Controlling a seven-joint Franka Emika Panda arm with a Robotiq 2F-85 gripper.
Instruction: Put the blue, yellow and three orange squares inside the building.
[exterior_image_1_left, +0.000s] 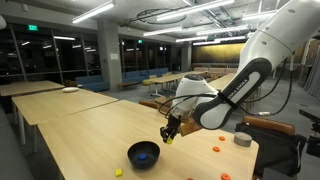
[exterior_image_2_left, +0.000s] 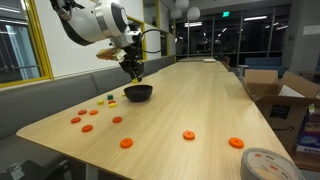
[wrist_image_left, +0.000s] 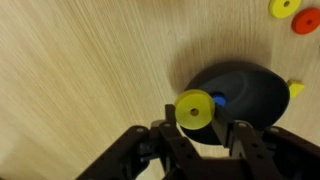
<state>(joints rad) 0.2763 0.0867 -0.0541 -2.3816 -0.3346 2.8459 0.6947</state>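
Wrist view: the claw (wrist_image_left: 198, 126) is clamped on a yellow piece (wrist_image_left: 193, 110), a small round-looking disc with a dimple in its middle, at the lower centre of the frame. Just right of it sits the black bowl (wrist_image_left: 252, 82), round, dark and shallow, with a tiny blue piece (wrist_image_left: 218, 100) inside near its left wall. A second yellow bit (wrist_image_left: 295, 89) lies just beside the bowl's right rim on the pale wooden table (wrist_image_left: 80, 70). In an exterior view, the claw (exterior_image_2_left: 134, 72) hangs above the bowl (exterior_image_2_left: 138, 97), and flat orange pieces (exterior_image_2_left: 126, 142) lie scattered lower in the frame.
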